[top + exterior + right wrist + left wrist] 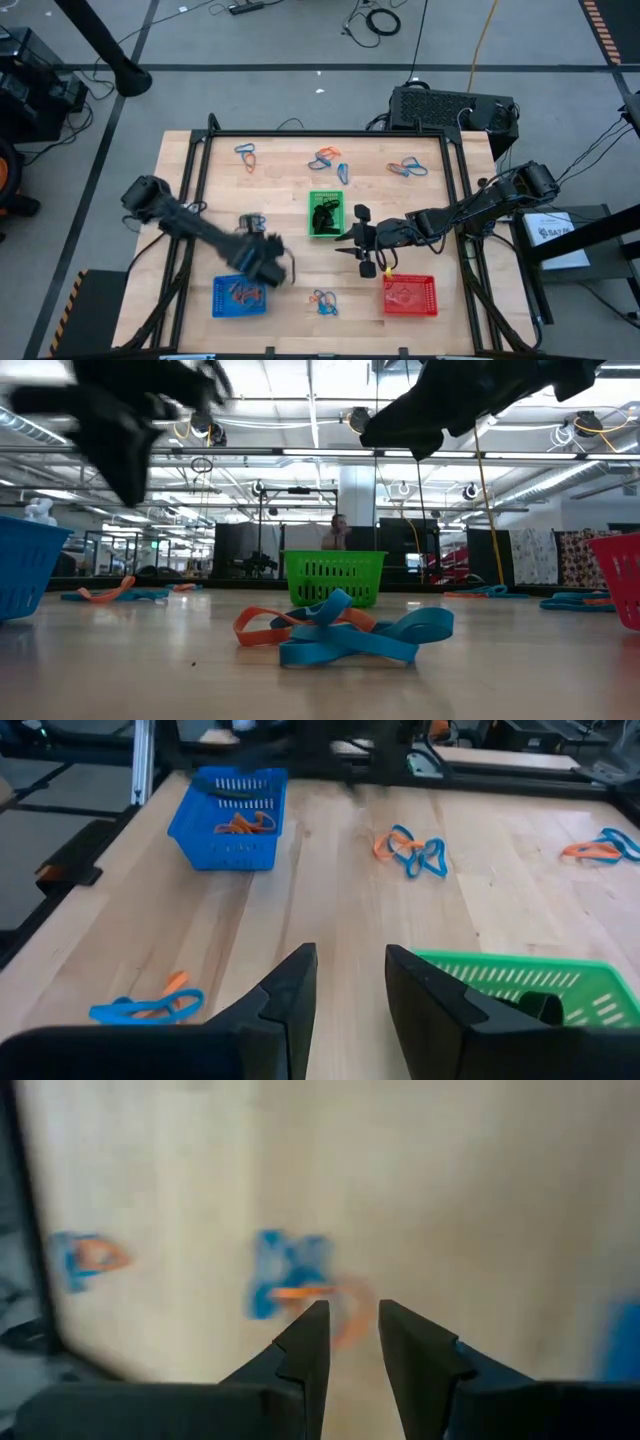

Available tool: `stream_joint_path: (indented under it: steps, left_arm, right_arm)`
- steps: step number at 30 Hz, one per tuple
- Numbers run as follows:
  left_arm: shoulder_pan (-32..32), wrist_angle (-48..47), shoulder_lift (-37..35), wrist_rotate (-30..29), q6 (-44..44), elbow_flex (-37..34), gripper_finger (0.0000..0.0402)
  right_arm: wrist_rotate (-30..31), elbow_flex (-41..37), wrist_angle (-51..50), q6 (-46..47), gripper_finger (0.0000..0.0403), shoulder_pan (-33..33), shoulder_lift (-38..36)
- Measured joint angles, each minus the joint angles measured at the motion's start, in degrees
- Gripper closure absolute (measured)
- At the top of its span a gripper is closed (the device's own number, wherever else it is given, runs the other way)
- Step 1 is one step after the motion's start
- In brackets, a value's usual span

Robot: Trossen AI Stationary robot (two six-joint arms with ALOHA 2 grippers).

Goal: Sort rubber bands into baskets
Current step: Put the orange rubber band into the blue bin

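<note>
At the lower left of the overhead view, the blue mesh basket (240,297) sits on the pale wood-plank surface (290,200) with thin orange loops inside. The left claw (268,262) hangs blurred just above its upper right corner, its dark wedge-shaped fingers (305,1345) slightly spread with nothing between them. Tangles of orange and blue rubber bands (323,300) lie scattered across the planks. At centre stands the green basket (325,214) holding black loops. The right claw (362,248) hovers beside it, fingers parted and empty. The red basket (409,296) occupies the lower right.
</note>
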Motion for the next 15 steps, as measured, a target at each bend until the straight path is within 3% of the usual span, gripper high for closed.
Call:
stream_joint_path:
  steps: [7,15]
  left_arm:
    - [17.6,-0.3,0.0,-3.3,13.0,0.0,0.0303]
    - [44.2,3.0,-0.5,-1.3,24.3,-3.0,0.0303]
  right_arm:
    - [0.0,0.0,-2.5,-1.1,0.0289,-0.1,0.0]
    - [0.0,0.0,-6.0,-1.2,0.0289,-0.1,0.0]
